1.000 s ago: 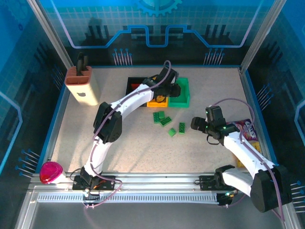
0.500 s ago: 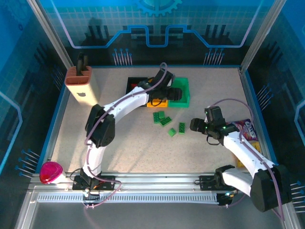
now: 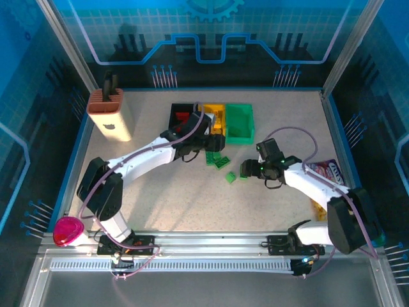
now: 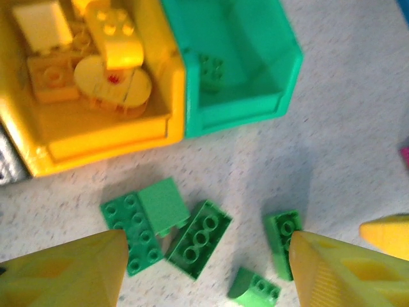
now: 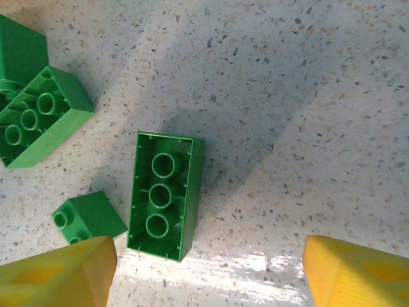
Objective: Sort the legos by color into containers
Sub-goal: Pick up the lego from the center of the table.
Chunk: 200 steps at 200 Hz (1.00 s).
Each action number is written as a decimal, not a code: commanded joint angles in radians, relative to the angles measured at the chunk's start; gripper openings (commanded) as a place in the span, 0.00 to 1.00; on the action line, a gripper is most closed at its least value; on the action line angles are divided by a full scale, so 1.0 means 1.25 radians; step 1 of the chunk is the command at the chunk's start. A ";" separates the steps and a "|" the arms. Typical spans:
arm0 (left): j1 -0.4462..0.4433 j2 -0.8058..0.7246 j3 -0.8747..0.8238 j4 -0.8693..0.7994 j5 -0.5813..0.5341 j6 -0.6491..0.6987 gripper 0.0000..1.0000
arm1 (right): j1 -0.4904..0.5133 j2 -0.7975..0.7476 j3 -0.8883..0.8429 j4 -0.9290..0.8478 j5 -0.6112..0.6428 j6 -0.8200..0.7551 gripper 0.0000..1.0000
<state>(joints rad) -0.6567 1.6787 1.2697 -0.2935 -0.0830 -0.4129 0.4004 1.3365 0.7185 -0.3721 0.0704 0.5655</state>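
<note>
From above, the left gripper (image 3: 208, 144) has pulled back from over the yellow bin (image 3: 214, 112) and green bin (image 3: 240, 133), where it hung a second ago, and now sits just on the near side of them above the loose green legos (image 3: 217, 159). Meanwhile the right gripper (image 3: 248, 169) has swung in from the right towards the same scatter. The left wrist view shows the left gripper (image 4: 204, 275) with its yellow fingers (image 4: 70, 268) spread wide and nothing between them. The yellow bin (image 4: 115, 144) holds yellow pieces and the green bin (image 4: 236, 109) holds one green brick (image 4: 211, 64), so that drop-off looks finished (five green bricks lie on the table below). In the right wrist view, the right gripper (image 5: 208, 272) is also wide and empty, poised over an upturned green brick (image 5: 163, 195) with a small green brick (image 5: 89, 216) just beside it. Only green pieces appear left to sort, and both arms are placed to collect them.
</note>
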 commanded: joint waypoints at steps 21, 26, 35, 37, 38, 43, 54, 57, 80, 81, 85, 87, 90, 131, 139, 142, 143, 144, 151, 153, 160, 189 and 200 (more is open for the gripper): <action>-0.001 -0.077 -0.096 0.027 -0.044 -0.011 0.66 | 0.034 0.069 0.048 0.023 0.004 0.017 0.75; -0.001 -0.083 -0.106 0.027 -0.047 -0.012 0.67 | 0.037 0.076 0.053 0.024 0.004 0.018 0.75; -0.001 -0.095 -0.126 0.029 -0.052 -0.016 0.66 | 0.041 0.090 0.059 0.024 0.005 0.018 0.74; -0.001 -0.098 -0.130 0.030 -0.053 -0.017 0.66 | 0.042 0.093 0.060 0.025 0.005 0.019 0.74; -0.001 -0.098 -0.132 0.030 -0.053 -0.017 0.66 | 0.043 0.094 0.060 0.025 0.006 0.018 0.74; -0.001 -0.104 -0.143 0.030 -0.056 -0.019 0.66 | 0.046 0.101 0.064 0.025 0.006 0.018 0.74; -0.001 -0.115 -0.165 0.030 -0.061 -0.024 0.66 | 0.054 0.118 0.071 0.026 0.011 0.017 0.74; -0.001 -0.119 -0.171 0.030 -0.063 -0.024 0.66 | 0.056 0.122 0.073 0.028 0.013 0.016 0.74; 0.001 -0.140 -0.209 0.029 -0.073 -0.031 0.65 | 0.063 0.163 0.084 0.030 0.024 0.018 0.71; 0.001 -0.141 -0.210 0.029 -0.074 -0.031 0.65 | 0.064 0.165 0.084 0.030 0.024 0.018 0.71; 0.002 -0.144 -0.215 0.029 -0.075 -0.032 0.65 | 0.065 0.171 0.085 0.030 0.025 0.018 0.70; 0.002 -0.146 -0.218 0.029 -0.076 -0.031 0.65 | 0.067 0.174 0.087 0.030 0.027 0.018 0.70; 0.002 -0.148 -0.222 0.029 -0.076 -0.033 0.65 | 0.068 0.178 0.089 0.030 0.027 0.019 0.69; 0.009 -0.172 -0.255 0.034 -0.087 -0.038 0.63 | 0.090 0.221 0.116 -0.006 0.078 0.021 0.57; 0.009 -0.172 -0.257 0.034 -0.086 -0.039 0.63 | 0.092 0.227 0.121 -0.013 0.085 0.021 0.54; 0.010 -0.173 -0.257 0.034 -0.086 -0.039 0.63 | 0.092 0.228 0.123 -0.016 0.087 0.021 0.53; 0.009 -0.173 -0.257 0.034 -0.086 -0.039 0.63 | 0.093 0.227 0.123 -0.017 0.087 0.020 0.52; 0.009 -0.173 -0.257 0.034 -0.086 -0.039 0.63 | 0.092 0.228 0.124 -0.017 0.087 0.020 0.52; 0.009 -0.173 -0.259 0.033 -0.086 -0.039 0.62 | 0.095 0.228 0.125 -0.022 0.089 0.020 0.47; 0.010 -0.172 -0.259 0.032 -0.085 -0.039 0.62 | 0.096 0.227 0.125 -0.023 0.090 0.020 0.46; 0.009 -0.173 -0.260 0.033 -0.085 -0.039 0.62 | 0.099 0.224 0.125 -0.027 0.093 0.019 0.41; 0.010 -0.174 -0.264 0.034 -0.086 -0.040 0.62 | 0.106 0.203 0.156 -0.047 0.102 0.009 0.33; 0.009 -0.175 -0.267 0.032 -0.086 -0.040 0.62 | 0.108 0.196 0.170 -0.059 0.111 0.005 0.33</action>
<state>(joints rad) -0.6506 1.4910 0.9546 -0.2623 -0.1696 -0.4465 0.5190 1.6096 0.8780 -0.3939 0.1699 0.5831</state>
